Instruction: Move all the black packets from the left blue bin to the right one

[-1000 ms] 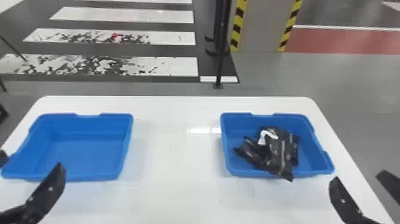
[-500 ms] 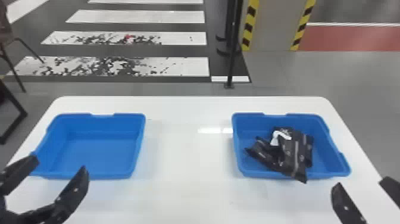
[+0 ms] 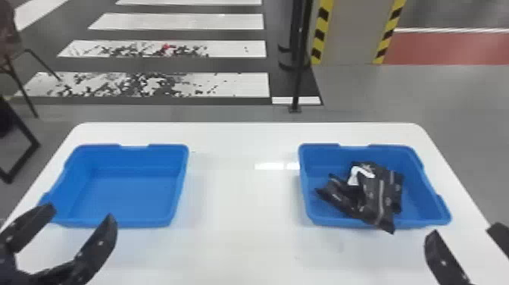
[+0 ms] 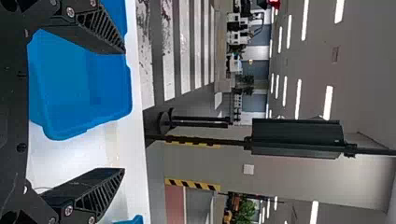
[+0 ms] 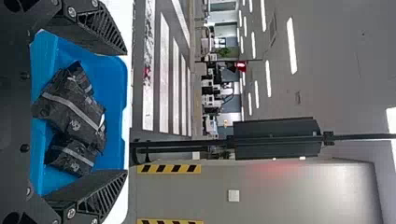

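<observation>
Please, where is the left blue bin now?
In the head view, the left blue bin sits on the left side of the white table, just beyond the left gripper.

Blue bins, black packets, yellow-and-black striped pillar edges

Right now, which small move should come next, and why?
Probably draw the open left gripper and right gripper back slightly: the left blue bin is empty and the black packets lie in the right bin, so nothing seems left to carry.
</observation>
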### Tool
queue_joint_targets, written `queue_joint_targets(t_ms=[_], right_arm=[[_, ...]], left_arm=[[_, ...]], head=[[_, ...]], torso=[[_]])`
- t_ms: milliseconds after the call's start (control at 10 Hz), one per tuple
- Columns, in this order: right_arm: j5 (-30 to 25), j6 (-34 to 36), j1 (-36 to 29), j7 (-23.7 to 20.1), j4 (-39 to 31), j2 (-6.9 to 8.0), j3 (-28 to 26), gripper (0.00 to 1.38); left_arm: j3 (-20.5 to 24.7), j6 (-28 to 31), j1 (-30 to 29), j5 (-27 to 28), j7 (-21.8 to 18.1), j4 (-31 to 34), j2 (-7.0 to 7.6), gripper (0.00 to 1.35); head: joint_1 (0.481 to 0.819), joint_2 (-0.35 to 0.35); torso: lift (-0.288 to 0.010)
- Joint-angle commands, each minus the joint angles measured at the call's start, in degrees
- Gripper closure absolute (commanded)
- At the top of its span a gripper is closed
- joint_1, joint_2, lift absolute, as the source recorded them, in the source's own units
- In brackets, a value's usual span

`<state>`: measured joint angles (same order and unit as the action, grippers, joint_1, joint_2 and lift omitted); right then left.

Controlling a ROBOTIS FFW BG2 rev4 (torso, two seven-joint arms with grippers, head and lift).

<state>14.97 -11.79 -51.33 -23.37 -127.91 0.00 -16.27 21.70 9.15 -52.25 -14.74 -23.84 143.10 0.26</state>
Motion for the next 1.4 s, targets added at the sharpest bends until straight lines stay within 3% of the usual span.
queue_joint_targets(t_ms=[0, 1300], right_arm=[[0.00, -0.03, 0.15, 0.00, 0.16, 0.05, -0.07, 0.13], [0.34, -0.03, -0.27, 0.00, -0.12, 0.05, 0.16, 0.13]], left_arm=[[-0.11, -0.01, 0.22, 0.00, 0.03, -0.02, 0.09, 0.15], [-0.22, 0.69, 0.08, -0.11, 0.03, -0.16, 0.09, 0.15]], head=[[0.695, 0.009], [0.695, 0.007]], torso=[[-0.137], [-0.137]])
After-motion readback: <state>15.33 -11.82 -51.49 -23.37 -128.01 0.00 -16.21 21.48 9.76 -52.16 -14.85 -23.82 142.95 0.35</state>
